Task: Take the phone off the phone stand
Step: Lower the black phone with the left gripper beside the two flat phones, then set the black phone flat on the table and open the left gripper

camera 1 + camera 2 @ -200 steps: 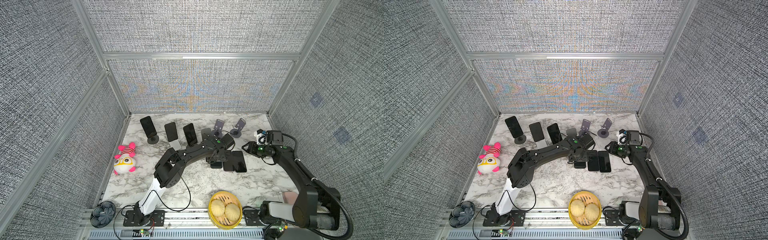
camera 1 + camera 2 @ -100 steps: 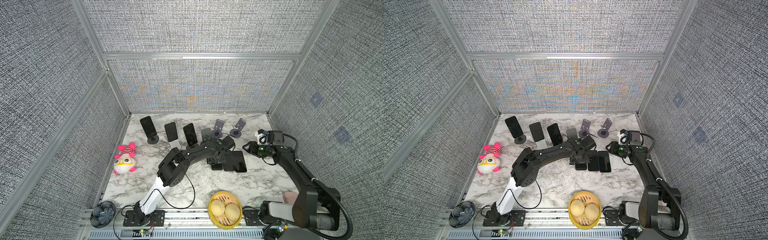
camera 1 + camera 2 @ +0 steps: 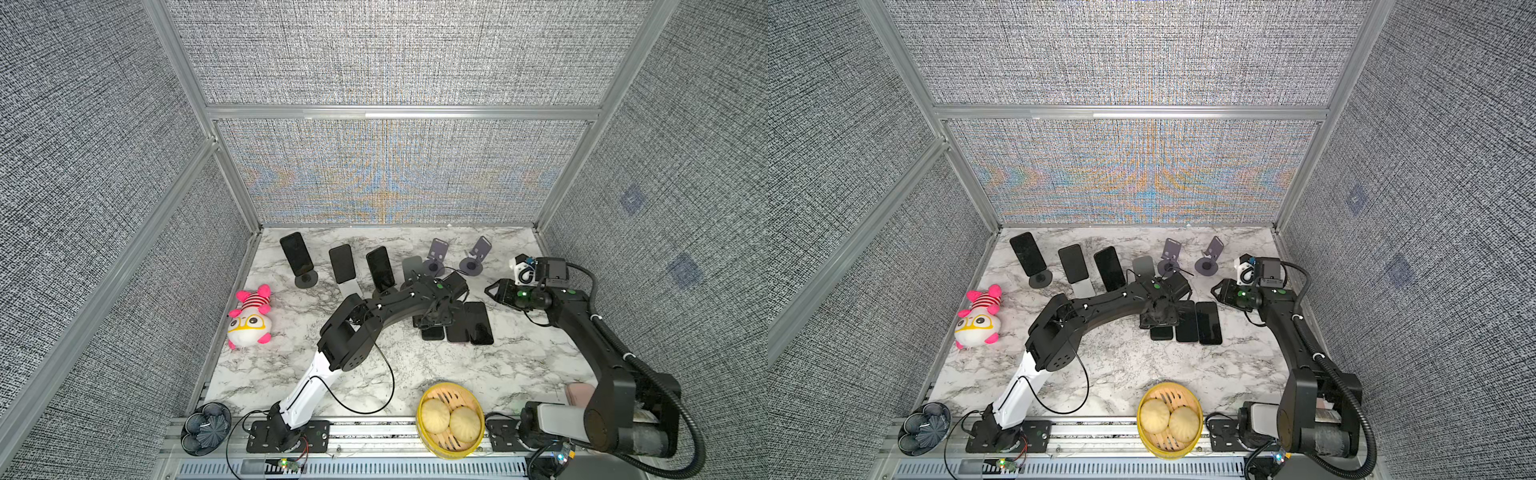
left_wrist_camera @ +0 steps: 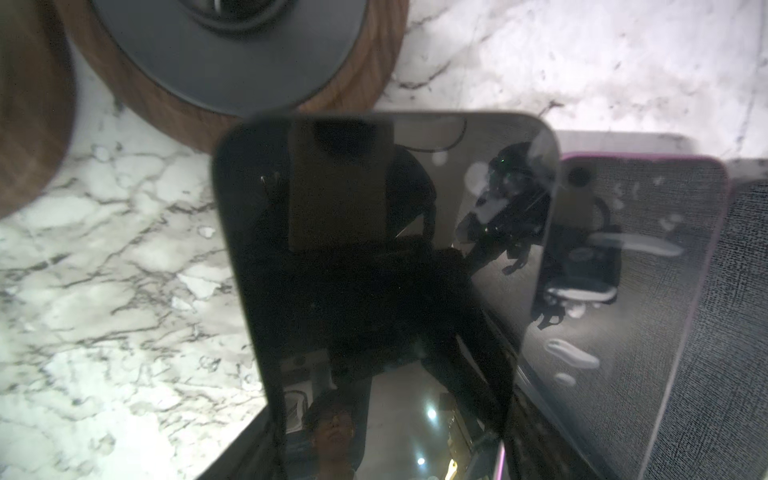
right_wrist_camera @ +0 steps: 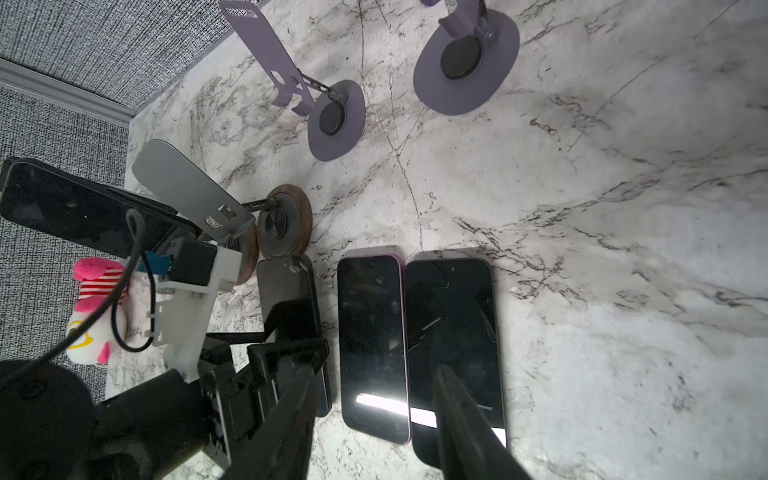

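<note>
Phones fall into two lots on the bench (image 3: 365, 370): three propped phones (image 3: 342, 263) on stands toward the back left, and three lying flat in a row near the middle. The one that matters, the phone (image 5: 286, 291) at the left end of that row, is off the empty grey stand (image 5: 191, 191) just behind it and sits straight beneath the left end effector (image 3: 1158, 318). Its long axis runs front to back, parallel to the two neighbouring phones (image 5: 453, 332), edge close to edge. From where I stand the jaws look set wide, astride its narrow width, but whether they pinch it or merely straddle it I cannot tell. The right end effector (image 3: 489, 289) hovers off to the side, part open and empty, clearly the farther of the two. My guess: the left arm still needs to open and let go of the phone before it rises, clear of the neighbour.
</note>
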You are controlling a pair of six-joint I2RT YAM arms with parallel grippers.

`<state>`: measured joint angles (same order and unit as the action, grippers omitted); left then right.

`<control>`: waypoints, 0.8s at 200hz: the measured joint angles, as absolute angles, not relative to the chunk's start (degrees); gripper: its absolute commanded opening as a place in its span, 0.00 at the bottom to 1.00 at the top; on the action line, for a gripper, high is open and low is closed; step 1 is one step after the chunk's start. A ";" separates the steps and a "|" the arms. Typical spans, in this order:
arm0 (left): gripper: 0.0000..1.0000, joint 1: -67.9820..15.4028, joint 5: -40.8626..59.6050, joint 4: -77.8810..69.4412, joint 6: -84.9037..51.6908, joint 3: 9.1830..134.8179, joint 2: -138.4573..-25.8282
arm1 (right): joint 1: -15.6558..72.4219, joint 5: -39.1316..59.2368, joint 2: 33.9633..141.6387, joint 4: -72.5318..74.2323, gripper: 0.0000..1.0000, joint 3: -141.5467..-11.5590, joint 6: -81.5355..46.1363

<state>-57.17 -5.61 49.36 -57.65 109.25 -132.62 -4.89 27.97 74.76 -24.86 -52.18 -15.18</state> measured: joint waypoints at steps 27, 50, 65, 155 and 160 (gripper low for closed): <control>0.47 -57.23 -4.58 49.10 -57.65 109.14 -133.03 | -4.89 27.73 74.83 -25.82 0.48 -52.77 -14.37; 0.53 -57.23 -4.27 48.42 -57.65 108.62 -133.08 | -4.89 27.03 74.81 -26.55 0.47 -52.80 -14.20; 0.57 -57.23 -4.29 48.12 -57.63 108.40 -133.08 | -4.89 26.81 74.89 -26.70 0.47 -52.73 -14.17; 0.77 -57.19 -3.07 47.37 -57.32 107.79 -132.86 | -4.89 25.93 75.42 -26.76 0.47 -51.68 -13.32; 0.78 -57.19 -3.03 47.24 -57.21 107.74 -132.86 | -4.89 25.91 75.46 -26.79 0.47 -51.68 -13.30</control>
<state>-57.19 -3.03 47.24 -57.21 107.74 -132.86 -4.89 25.91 75.46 -26.79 -51.68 -13.30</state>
